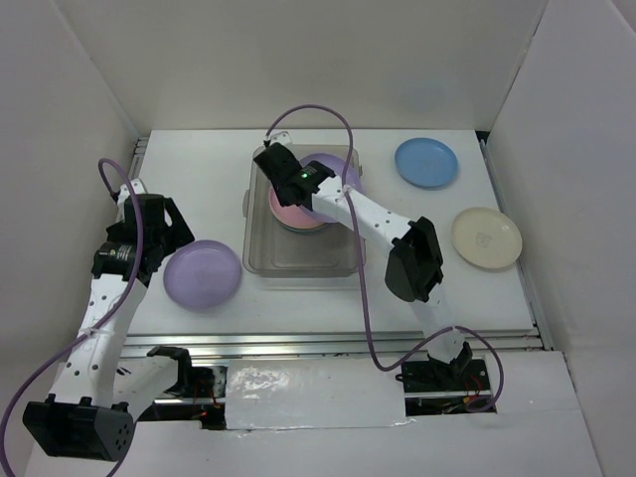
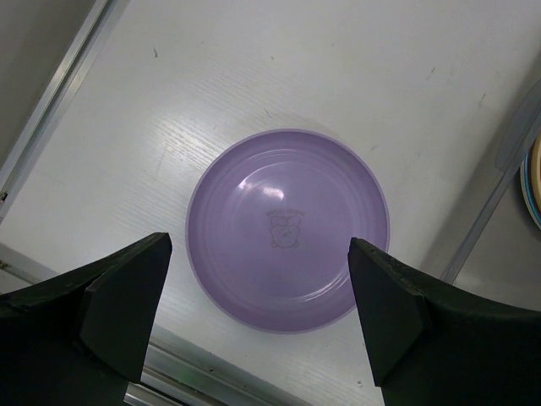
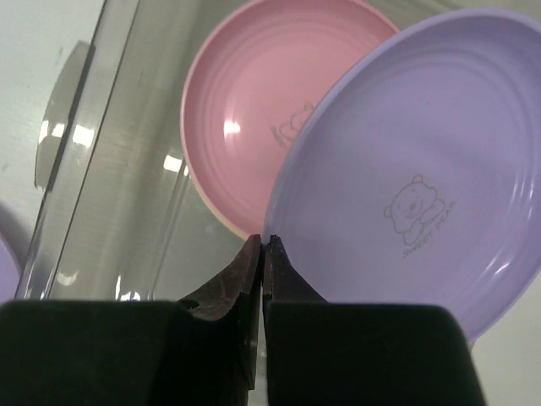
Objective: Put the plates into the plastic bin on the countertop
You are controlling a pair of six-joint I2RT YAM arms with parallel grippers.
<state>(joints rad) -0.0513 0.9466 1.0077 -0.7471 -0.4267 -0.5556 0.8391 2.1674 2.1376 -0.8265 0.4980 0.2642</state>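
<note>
The plastic bin (image 1: pixel 298 266) stands mid-countertop with a pink plate (image 1: pixel 288 211) inside. My right gripper (image 1: pixel 303 189) is shut on the rim of a lavender plate (image 1: pixel 343 171) and holds it tilted over the bin's far right part. In the right wrist view the fingers (image 3: pixel 254 254) pinch the lavender rim (image 3: pixel 414 169), beside the pink plate (image 3: pixel 254 110). My left gripper (image 1: pixel 164 234) is open and empty, above a second lavender plate (image 1: pixel 203 274) lying flat left of the bin. In the left wrist view that plate (image 2: pixel 287 228) shows between the open jaws (image 2: pixel 259 254).
A blue plate (image 1: pixel 426 162) lies at the back right and a cream plate (image 1: pixel 486 238) at the right. The bin's wall (image 3: pixel 110 169) is see-through. A metal rail (image 1: pixel 338 343) runs along the front edge. White walls surround the countertop.
</note>
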